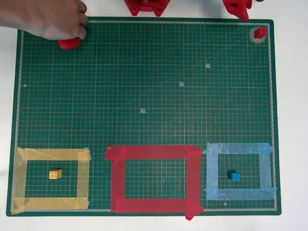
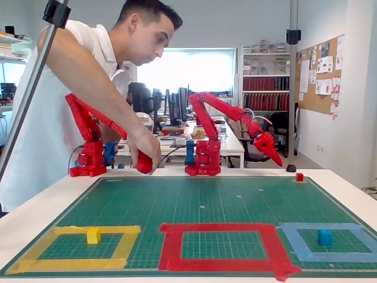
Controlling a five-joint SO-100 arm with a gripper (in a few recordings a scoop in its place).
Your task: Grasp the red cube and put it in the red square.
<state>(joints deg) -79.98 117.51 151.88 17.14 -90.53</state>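
Observation:
The red cube sits on the green mat's far right corner, in a worn pale patch. The red square is a wide red tape outline at the middle of the mat's near edge, with only green mat inside it. My red gripper hangs in the air beyond the mat's far edge, a little left of the cube and above it. Its fingers are partly open, with nothing in them.
A yellow cube lies inside the yellow tape outline, and a blue cube inside the light blue outline. My arm's base stands at the far middle. A person's hand reaches over the far left corner.

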